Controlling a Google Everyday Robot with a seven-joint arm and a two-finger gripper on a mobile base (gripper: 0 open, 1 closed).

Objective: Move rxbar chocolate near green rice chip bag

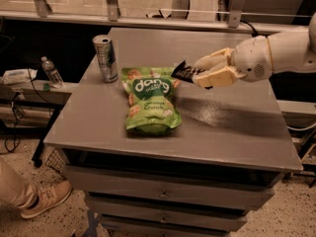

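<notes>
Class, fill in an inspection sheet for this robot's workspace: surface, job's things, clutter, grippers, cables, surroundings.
Surface: grey table, flat, with a shadow under the arm.
Job's things: black bar held in the air by the bag's upper right corner; green bag lying flat, left of the middle.
Clutter: silver can upright, behind and left of the bag, apart from it.
Grippers: gripper above the table, right of the bag, jaws shut on the bar.
Cables: dark cords hang at the left, off the table.
Surroundings: bottle on a side shelf; shoe on the floor; drawers below the tabletop.
</notes>
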